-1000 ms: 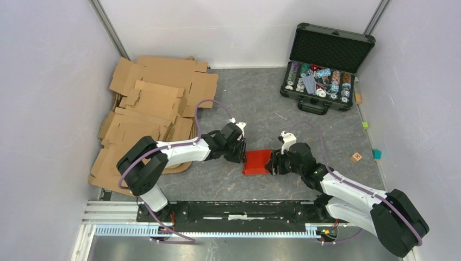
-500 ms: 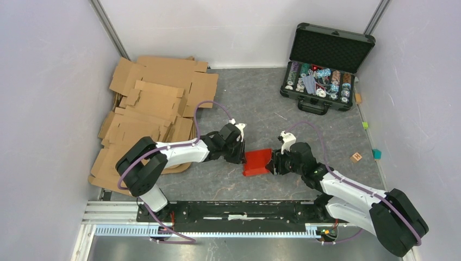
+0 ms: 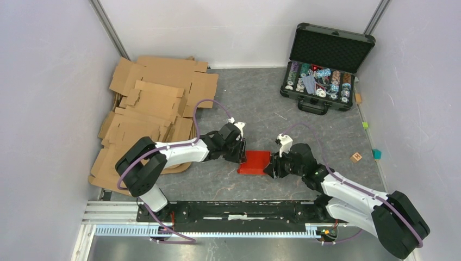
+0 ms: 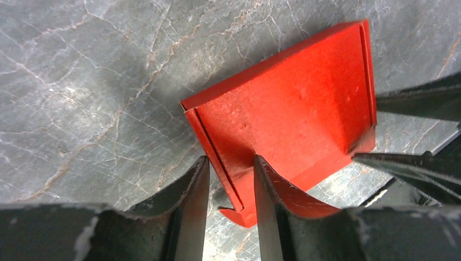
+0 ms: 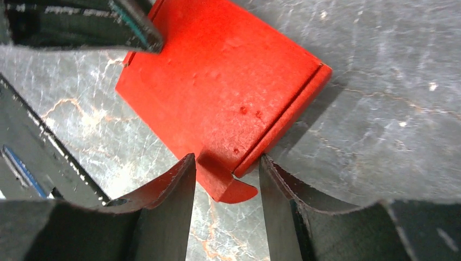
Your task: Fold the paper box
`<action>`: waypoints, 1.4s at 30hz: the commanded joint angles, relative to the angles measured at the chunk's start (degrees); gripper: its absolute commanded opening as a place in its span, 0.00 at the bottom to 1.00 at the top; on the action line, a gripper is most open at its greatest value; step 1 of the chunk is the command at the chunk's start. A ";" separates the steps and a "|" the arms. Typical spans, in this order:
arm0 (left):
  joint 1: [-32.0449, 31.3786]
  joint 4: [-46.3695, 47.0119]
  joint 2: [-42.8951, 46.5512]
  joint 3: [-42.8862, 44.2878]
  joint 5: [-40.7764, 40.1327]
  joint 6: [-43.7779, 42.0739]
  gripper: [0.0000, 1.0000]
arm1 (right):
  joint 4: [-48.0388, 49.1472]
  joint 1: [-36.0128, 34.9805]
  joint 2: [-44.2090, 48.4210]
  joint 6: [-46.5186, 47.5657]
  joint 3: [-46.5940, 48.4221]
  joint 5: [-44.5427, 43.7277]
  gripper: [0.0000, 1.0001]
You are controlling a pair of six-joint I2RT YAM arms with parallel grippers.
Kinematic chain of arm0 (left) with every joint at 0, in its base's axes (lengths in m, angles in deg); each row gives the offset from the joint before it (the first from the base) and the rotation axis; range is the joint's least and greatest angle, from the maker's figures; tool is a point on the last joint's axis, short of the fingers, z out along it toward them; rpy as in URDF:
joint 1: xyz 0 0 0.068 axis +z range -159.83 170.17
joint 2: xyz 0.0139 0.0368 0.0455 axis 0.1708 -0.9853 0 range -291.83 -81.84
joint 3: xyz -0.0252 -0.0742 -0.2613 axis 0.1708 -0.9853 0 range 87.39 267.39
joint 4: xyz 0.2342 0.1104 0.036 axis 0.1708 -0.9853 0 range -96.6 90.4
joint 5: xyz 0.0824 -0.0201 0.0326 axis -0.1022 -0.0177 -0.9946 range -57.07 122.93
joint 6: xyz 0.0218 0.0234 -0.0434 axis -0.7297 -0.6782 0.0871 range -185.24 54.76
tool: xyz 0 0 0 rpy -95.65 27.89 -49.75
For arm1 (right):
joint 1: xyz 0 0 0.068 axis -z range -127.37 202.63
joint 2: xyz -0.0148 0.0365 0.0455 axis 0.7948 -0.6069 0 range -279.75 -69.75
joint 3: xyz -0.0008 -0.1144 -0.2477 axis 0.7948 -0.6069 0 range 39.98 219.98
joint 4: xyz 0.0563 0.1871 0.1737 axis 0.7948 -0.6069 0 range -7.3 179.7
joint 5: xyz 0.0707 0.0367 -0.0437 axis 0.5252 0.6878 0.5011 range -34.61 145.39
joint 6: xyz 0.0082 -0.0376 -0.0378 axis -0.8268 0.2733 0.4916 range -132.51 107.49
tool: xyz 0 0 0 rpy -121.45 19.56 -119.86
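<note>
As two arms reach in from either side, the grey marbled surface [image 3: 304, 125] carries a heap of brown cardboard sheets [image 3: 157, 92] at far left and an open black case of poker chips [image 3: 323, 68] at far right. Near the middle lies the paper box [image 3: 254, 162], bright red and partly formed, flat on the surface between the arms. The left gripper [image 3: 241, 155] stands with fingers apart astride the box's creased left wall; the right gripper [image 3: 270, 167], also parted, straddles a small loose tab [image 5: 225, 185] at the right edge without visibly pinching it. Uneven pressure looks the main risk: one side pushing harder could skid the light box away, and a misjudged squeeze could crumple the thin wall or bend the tab off its crease.
</note>
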 commanded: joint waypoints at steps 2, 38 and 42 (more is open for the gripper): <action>-0.69 -0.38 -1.51 4.11 -1.73 -3.28 0.42 | 4.58 -3.43 0.39 -0.07 0.22 6.13 0.52; -8.77 4.01 22.88 -18.31 -3.18 5.91 0.30 | 3.97 -1.39 -17.91 6.73 16.45 -9.28 0.00; -9.34 5.65 19.72 -17.89 -2.85 5.84 0.30 | 3.80 -0.51 -20.84 7.46 16.73 -8.59 0.00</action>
